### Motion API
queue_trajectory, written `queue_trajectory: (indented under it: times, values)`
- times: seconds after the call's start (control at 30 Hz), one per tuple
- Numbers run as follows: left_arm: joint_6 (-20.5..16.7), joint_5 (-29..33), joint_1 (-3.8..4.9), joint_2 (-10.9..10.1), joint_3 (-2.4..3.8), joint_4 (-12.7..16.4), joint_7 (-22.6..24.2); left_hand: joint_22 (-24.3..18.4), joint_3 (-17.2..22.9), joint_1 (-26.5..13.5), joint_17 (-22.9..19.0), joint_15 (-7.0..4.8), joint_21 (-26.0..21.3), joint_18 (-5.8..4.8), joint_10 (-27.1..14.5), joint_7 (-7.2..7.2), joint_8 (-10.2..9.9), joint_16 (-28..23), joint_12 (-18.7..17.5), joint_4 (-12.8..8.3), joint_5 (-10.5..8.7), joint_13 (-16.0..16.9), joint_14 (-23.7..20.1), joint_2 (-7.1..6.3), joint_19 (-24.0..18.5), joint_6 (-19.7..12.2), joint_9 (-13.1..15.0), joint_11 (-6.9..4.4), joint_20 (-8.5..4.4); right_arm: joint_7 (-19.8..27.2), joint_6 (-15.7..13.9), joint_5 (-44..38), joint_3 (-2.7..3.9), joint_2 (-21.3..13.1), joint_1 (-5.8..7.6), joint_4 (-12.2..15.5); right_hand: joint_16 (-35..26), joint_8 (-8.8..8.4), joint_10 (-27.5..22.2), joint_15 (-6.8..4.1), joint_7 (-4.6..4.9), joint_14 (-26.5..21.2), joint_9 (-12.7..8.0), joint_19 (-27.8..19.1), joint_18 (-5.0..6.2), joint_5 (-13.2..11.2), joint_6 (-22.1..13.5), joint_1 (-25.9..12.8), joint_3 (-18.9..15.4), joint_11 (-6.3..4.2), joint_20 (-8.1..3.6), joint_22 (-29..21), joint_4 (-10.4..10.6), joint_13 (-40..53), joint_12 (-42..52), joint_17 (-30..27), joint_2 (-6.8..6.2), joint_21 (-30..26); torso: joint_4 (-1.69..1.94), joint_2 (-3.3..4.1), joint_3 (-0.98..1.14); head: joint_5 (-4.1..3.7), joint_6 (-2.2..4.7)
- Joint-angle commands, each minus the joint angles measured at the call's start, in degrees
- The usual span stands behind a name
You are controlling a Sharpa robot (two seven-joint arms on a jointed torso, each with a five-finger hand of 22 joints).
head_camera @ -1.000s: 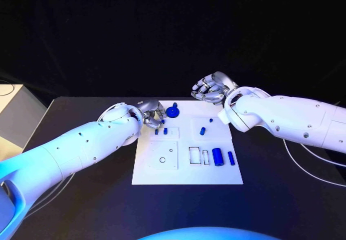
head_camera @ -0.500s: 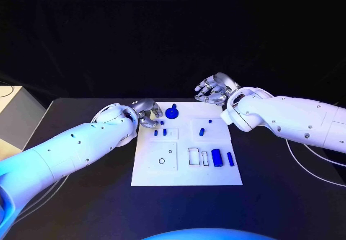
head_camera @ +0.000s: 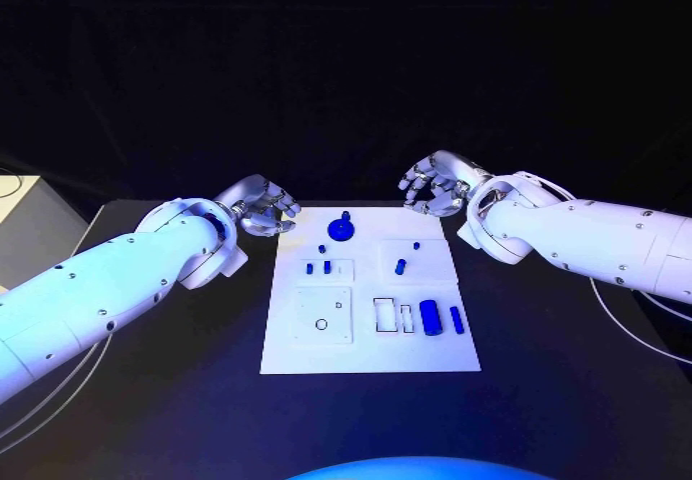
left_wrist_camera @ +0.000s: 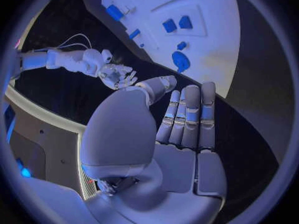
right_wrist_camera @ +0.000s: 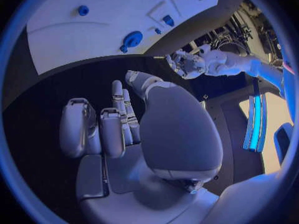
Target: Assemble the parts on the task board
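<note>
Task board [head_camera: 368, 350] lies mid-tabletop [head_camera: 577, 380], carrying blue parts; a round knobbed part [head_camera: 340, 228] sits at its far edge, a cylinder [head_camera: 430, 317] in the near-right tray. Left robot hand [head_camera: 260, 207] and right robot hand [head_camera: 437, 184] hover off the far corners, both empty, fingers loosely apart. Judged between steps: next move calls for reaching down to a loose part; dark surroundings beyond.

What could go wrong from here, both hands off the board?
1. The round blue part sits close to the board's far edge; a reach coming in from behind could knock it off.
2. The two small pegs stand close together, so wide fingers may bump one while taking the other.
3. Left hand and right hand flank the same far edge; reaching together risks a clash.
</note>
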Motion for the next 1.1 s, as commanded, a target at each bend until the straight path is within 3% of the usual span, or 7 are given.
queue_trajectory:
  times: [0.03, 0.3, 0.43, 0.53, 0.6, 0.83, 1.1]
  values:
    - [-2.3, 14.0, -0.58, -1.9, 0.55, 2.1, 4.6, -0.6, -0.5, -0.1, -1.0, -0.01, -0.9, 0.93, -0.3, 0.64, 0.6, -1.5, 0.9, 0.1, 0.28, 0.2, -0.9, 0.63, -0.7, 0.7, 0.1, -0.03, -0.12, -1.4, 3.6, -12.8, -0.08, -0.3, -0.63, -0.2, 0.1, -0.25, -0.1, 0.23, -0.45, 3.2, -0.1, 1.2, 0.07, -0.2, 0.2, -0.1, -0.2, -0.33, 0.21, 5.4, -0.3, -0.2, -0.3, 3.3, -0.27, 0.0, -0.01, -0.52, -0.39, -0.63, -0.18]
    - [0.3, 36.5, -3.80, -8.2, 2.17, 7.8, 11.6, -2.4, -1.8, -0.5, -4.2, -0.40, -4.2, 0.86, 4.1, 0.67, 1.3, -6.5, 5.8, 1.0, 0.06, 1.4, -3.3, 1.73, -2.9, 1.6, 0.0, -0.82, -0.40, -5.9, 7.2, -21.9, -0.24, -0.9, -2.18, 0.0, -0.5, -0.39, 1.4, -0.08, -0.69, 3.1, -0.1, 1.5, -0.06, 0.9, 1.2, -0.8, -0.5, -0.60, -0.09, 5.8, -0.4, -1.3, -0.6, 2.3, -0.34, 0.7, 0.04, -0.97, -0.85, -2.56, -0.62]
    - [1.5, 42.8, -6.24, -10.7, 4.01, 10.8, 13.7, -3.8, -3.4, -1.2, -5.1, -0.27, -6.5, 0.81, 4.3, 0.47, 1.5, -8.2, 7.0, 1.8, -0.09, 1.7, -4.5, 1.70, -3.7, 1.7, -0.1, -0.98, -0.21, -8.1, 9.9, -24.4, -0.30, -0.9, -2.86, 0.0, -0.7, -0.76, 1.2, -0.08, -0.78, 3.0, -0.2, 1.4, -0.02, 0.3, 1.3, -1.9, -1.6, -0.61, -0.12, 5.7, -0.2, -2.1, -1.3, 2.1, -0.39, 0.5, 0.11, -0.89, -0.74, -3.39, -0.51]
    - [2.1, 45.5, -7.33, -12.1, 4.69, 12.5, 14.8, -4.3, -3.9, -1.2, -5.3, -0.27, -7.3, 0.82, 4.2, 0.39, 1.6, -8.7, 7.4, 2.0, -0.13, 1.8, -4.6, 1.78, -3.7, 1.7, -0.1, -1.02, -0.17, -9.0, 10.9, -25.4, -0.33, -0.9, -3.45, 0.0, -0.8, -0.97, 0.9, -0.05, -0.79, 3.0, -0.3, 1.4, 0.05, 0.0, 1.3, -2.3, -2.2, -0.56, -0.12, 5.6, -0.1, -2.5, -1.7, 1.9, -0.37, 0.1, 0.23, -0.91, -0.87, -3.79, -0.56]
    - [2.3, 46.7, -7.92, -13.1, 4.95, 13.7, 15.3, -4.4, -4.0, -1.1, -5.4, -0.30, -7.5, 0.84, 4.2, 0.38, 1.6, -8.7, 7.5, 2.0, -0.11, 1.9, -4.6, 1.88, -3.6, 1.7, -0.1, -1.05, -0.19, -9.5, 11.1, -26.0, -0.34, -0.9, -3.79, -0.1, -0.9, -1.10, 0.6, -0.02, -0.78, 3.0, -0.3, 1.3, 0.10, 0.0, 1.3, -2.4, -2.5, -0.52, -0.11, 5.4, -0.1, -2.8, -2.0, 1.6, -0.35, -0.2, 0.20, -0.86, -0.82, -3.96, -0.46]
    - [2.8, 48.2, -8.92, -15.5, 5.28, 16.1, 16.0, -4.7, -4.2, -0.8, -5.5, -0.33, -7.8, 0.86, 4.1, 0.39, 1.8, -8.9, 7.7, 2.0, -0.09, 1.9, -4.6, 2.12, -3.4, 1.9, -0.1, -1.04, -0.24, -10.6, 9.5, -27.2, -0.36, -0.4, -4.50, -0.9, -1.1, -1.93, -0.3, -0.03, -0.89, 2.9, -0.6, 1.1, 0.24, -0.1, 0.8, -2.8, -4.5, -0.53, -0.07, 5.0, 0.2, -3.8, -2.7, 1.2, -0.27, -1.0, 0.07, -0.68, -0.80, -4.14, -0.36]
    - [2.6, 48.5, -9.41, -16.4, 5.39, 17.0, 16.5, -5.0, -4.5, -0.6, -5.7, -0.32, -8.1, 0.86, 3.7, 0.41, 1.9, -9.2, 7.7, 2.0, -0.07, 1.9, -4.5, 2.33, -3.1, 2.1, 0.0, -1.00, -0.28, -10.9, 9.7, -27.6, -0.37, 0.6, -5.32, -1.6, -1.2, -2.08, -0.6, -0.01, -0.92, 2.9, -0.7, 1.1, 0.31, -0.1, 0.8, -2.7, -5.0, -0.50, -0.06, 4.8, 0.2, -4.0, -2.9, 1.1, -0.21, -1.4, 0.37, -0.66, -0.93, -4.05, -0.52]
